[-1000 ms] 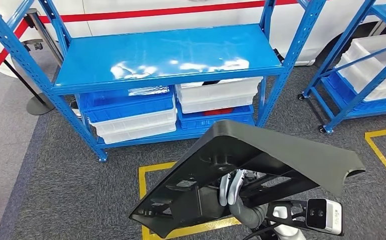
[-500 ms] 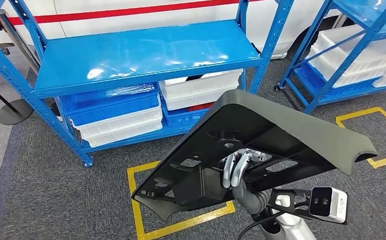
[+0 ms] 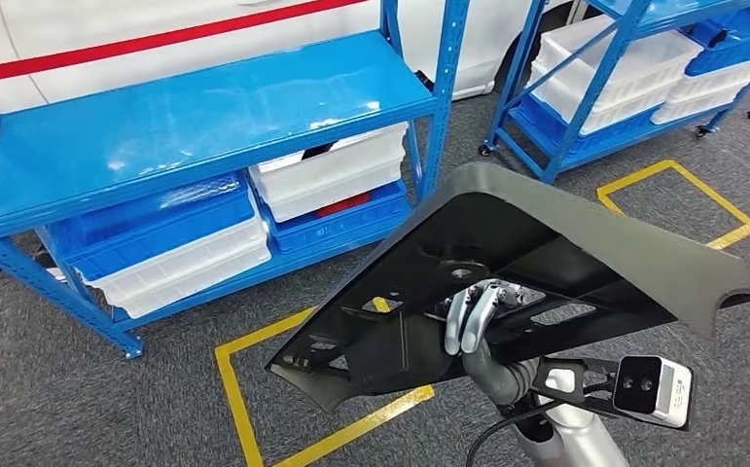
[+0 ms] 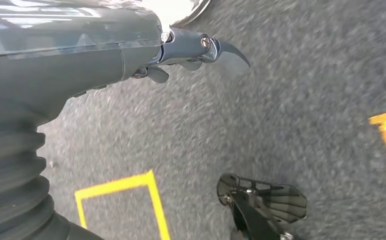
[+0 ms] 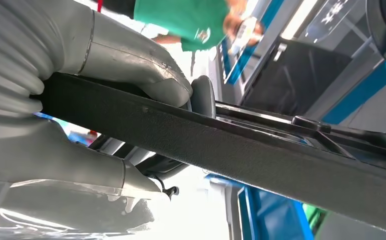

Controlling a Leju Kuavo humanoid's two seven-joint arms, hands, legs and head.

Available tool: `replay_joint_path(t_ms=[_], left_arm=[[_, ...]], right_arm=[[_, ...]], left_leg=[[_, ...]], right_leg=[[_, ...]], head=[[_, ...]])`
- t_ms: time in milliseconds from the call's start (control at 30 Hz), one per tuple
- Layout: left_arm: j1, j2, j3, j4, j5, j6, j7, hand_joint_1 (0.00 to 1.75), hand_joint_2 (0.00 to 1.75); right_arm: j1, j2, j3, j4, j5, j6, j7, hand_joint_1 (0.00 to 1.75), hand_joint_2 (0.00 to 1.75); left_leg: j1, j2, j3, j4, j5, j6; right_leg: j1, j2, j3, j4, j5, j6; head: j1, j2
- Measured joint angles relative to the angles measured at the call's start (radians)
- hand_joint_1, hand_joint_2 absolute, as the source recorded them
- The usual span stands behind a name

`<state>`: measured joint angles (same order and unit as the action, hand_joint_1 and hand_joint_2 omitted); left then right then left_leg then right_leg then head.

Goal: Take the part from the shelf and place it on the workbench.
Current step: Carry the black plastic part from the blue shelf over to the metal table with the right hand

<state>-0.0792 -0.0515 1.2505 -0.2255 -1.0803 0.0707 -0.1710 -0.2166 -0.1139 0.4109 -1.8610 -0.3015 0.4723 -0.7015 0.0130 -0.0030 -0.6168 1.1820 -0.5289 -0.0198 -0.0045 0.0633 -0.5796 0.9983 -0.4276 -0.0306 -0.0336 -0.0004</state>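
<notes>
Black part: gripped from beneath by right hand, raised at picture centre. Blue shelf now at 10 o'clock; camera has turned since. Left hand: fingers apart, holding nothing.

- A blue metal shelf unit stands on dark grey carpet; its wide upper board is glossy and throws back pale glare.
- Under that board, on the lower level, sit stacked blue and white plastic bins, with more white and blue bins beside them.
- Behind the shelf unit stands a white vehicle bearing a red stripe.
- To the right of the shelf unit stands a second blue rack on small casters, loaded with white bins.
- Yellow tape marks a rectangle on the carpet in front of the shelf unit; another yellow outline lies before the second rack.
</notes>
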Motion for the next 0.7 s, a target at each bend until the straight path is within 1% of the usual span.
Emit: replay_joint_path(t_ms=[33,67,100,133,200,233,267,300,333,367,400,433,467,500,533,567,600,633,667,700], left_arm=[[-0.001,0.005,0.000,0.000,0.000,0.003,0.000,0.00,1.75],[-0.002,0.010,0.000,0.000,0.000,0.006,-0.001,0.00,1.75],[-0.002,0.013,0.000,0.000,0.001,0.010,-0.003,0.00,1.75],[-0.002,0.017,0.000,0.000,0.002,0.014,-0.006,0.00,1.75],[-0.004,0.021,-0.001,0.000,0.001,0.020,-0.013,0.00,1.75],[-0.005,0.022,-0.001,0.000,-0.001,0.022,-0.017,0.00,1.75],[-0.005,0.023,-0.002,0.000,-0.004,0.026,-0.020,0.00,1.75],[-0.005,0.024,-0.003,0.000,-0.006,0.030,-0.022,0.00,1.75],[-0.004,0.025,-0.003,0.000,-0.008,0.035,-0.023,0.00,1.75],[-0.002,0.027,-0.003,0.000,-0.009,0.040,-0.022,0.00,1.75],[0.000,0.029,-0.003,0.000,-0.009,0.044,-0.021,0.00,1.75],[0.001,0.031,-0.003,0.000,-0.009,0.048,-0.019,0.00,1.75],[0.000,0.033,-0.003,0.000,-0.010,0.052,-0.016,0.00,1.75],[-0.001,0.034,-0.004,0.000,-0.012,0.055,-0.014,0.00,1.75],[-0.002,0.034,-0.004,0.000,-0.014,0.057,-0.011,0.00,1.75],[-0.002,0.035,-0.005,0.000,-0.017,0.058,-0.009,0.00,1.75],[-0.002,0.037,-0.005,0.000,-0.022,0.059,-0.007,0.00,1.75],[-0.002,0.038,-0.006,0.000,-0.025,0.060,-0.006,0.00,1.75],[-0.003,0.040,-0.007,0.000,-0.029,0.060,-0.005,0.00,1.75],[-0.005,0.041,-0.008,0.000,-0.032,0.061,-0.004,0.00,1.75]], right_arm=[[0.000,0.002,-0.006,0.000,0.003,0.004,0.000,1.73,1.75],[-0.001,0.007,-0.010,0.000,0.008,0.008,0.000,1.73,1.75],[-0.001,0.013,-0.012,-0.001,0.013,0.010,0.002,1.73,1.75],[0.001,0.020,-0.014,-0.002,0.019,0.010,0.004,1.73,1.75],[0.007,0.033,-0.015,-0.011,0.030,0.006,0.010,1.73,1.75],[0.011,0.037,-0.017,-0.018,0.036,0.002,0.012,1.73,1.75],[0.015,0.041,-0.019,-0.027,0.043,-0.003,0.014,1.73,1.75],[0.021,0.045,-0.023,-0.035,0.050,-0.008,0.014,1.73,1.75],[0.030,0.049,-0.026,-0.043,0.056,-0.013,0.013,1.73,1.75],[0.040,0.052,-0.029,-0.049,0.063,-0.018,0.013,1.73,1.75],[0.051,0.054,-0.031,-0.054,0.067,-0.022,0.012,1.73,1.75],[0.063,0.056,-0.033,-0.058,0.071,-0.026,0.011,1.73,1.75],[0.073,0.056,-0.035,-0.061,0.075,-0.031,0.010,1.73,1.75],[0.081,0.056,-0.037,-0.064,0.079,-0.035,0.009,1.73,1.75],[0.089,0.056,-0.041,-0.068,0.084,-0.038,0.008,1.73,1.75],[0.096,0.058,-0.047,-0.071,0.090,-0.040,0.007,1.73,1.75],[0.103,0.059,-0.053,-0.075,0.096,-0.041,0.006,1.73,1.75],[0.111,0.061,-0.061,-0.080,0.102,-0.042,0.005,1.73,1.75],[0.120,0.063,-0.070,-0.084,0.108,-0.042,0.004,1.73,1.75],[0.130,0.064,-0.080,-0.090,0.115,-0.041,0.004,1.73,1.75]], left_leg=[[0.004,-0.024,0.032,-0.068,0.028,0.000],[0.008,-0.047,0.058,-0.124,0.047,0.000],[0.009,-0.065,0.071,-0.156,0.053,0.002],[0.008,-0.075,0.074,-0.165,0.050,0.006],[0.008,-0.054,0.073,-0.171,0.057,0.018],[0.009,-0.043,0.074,-0.175,0.061,0.025],[0.011,-0.029,0.075,-0.180,0.065,0.032],[0.012,-0.016,0.075,-0.184,0.067,0.037],[0.010,-0.004,0.074,-0.185,0.068,0.040],[0.008,0.010,0.073,-0.184,0.067,0.041],[0.007,0.023,0.073,-0.184,0.067,0.041],[0.006,0.036,0.072,-0.184,0.066,0.040],[0.006,0.049,0.073,-0.184,0.065,0.039],[0.006,0.061,0.074,-0.184,0.064,0.037],[0.005,0.072,0.077,-0.184,0.062,0.034],[0.003,0.081,0.079,-0.184,0.060,0.030],[0.002,0.090,0.082,-0.184,0.058,0.024],[0.000,0.098,0.084,-0.184,0.056,0.019],[-0.001,0.106,0.086,-0.185,0.055,0.012],[0.000,0.113,0.088,-0.186,0.053,0.006]], right_leg=[[0.000,0.011,-0.002,0.006,-0.002,0.004],[0.000,0.023,-0.007,0.013,-0.003,0.009],[-0.001,0.033,-0.014,0.018,-0.003,0.015],[-0.003,0.044,-0.020,0.021,0.000,0.023],[-0.006,0.063,-0.029,0.020,0.006,0.037],[-0.005,0.053,-0.034,0.027,0.001,0.042],[-0.004,0.030,-0.047,0.052,-0.015,0.046],[-0.004,0.000,-0.070,0.098,-0.043,0.049],[-0.003,-0.030,-0.100,0.160,-0.076,0.053],[-0.006,-0.047,-0.133,0.228,-0.106,0.056],[-0.008,-0.054,-0.157,0.277,-0.122,0.058],[-0.010,-0.058,-0.164,0.294,-0.120,0.059],[-0.010,-0.063,-0.152,0.273,-0.101,0.059],[-0.010,-0.073,-0.116,0.211,-0.070,0.057],[-0.007,-0.095,-0.074,0.134,-0.044,0.051],[-0.003,-0.115,-0.038,0.069,-0.024,0.045],[0.002,-0.129,-0.015,0.026,-0.014,0.038],[0.007,-0.134,-0.009,0.011,-0.015,0.031],[0.009,-0.124,-0.011,0.012,-0.014,0.027],[0.008,-0.112,-0.011,0.010,-0.011,0.020]], head=[[0.000,0.000],[0.000,0.000],[0.000,0.000],[0.000,0.000],[0.000,0.000],[0.000,0.000],[0.000,0.000],[0.000,0.000],[0.000,0.000],[0.000,0.000],[0.000,0.000],[0.000,0.000],[0.000,0.000],[0.000,0.000],[0.000,0.000],[0.000,0.000],[0.000,0.000],[0.000,0.000],[0.000,0.000],[0.000,0.000]])
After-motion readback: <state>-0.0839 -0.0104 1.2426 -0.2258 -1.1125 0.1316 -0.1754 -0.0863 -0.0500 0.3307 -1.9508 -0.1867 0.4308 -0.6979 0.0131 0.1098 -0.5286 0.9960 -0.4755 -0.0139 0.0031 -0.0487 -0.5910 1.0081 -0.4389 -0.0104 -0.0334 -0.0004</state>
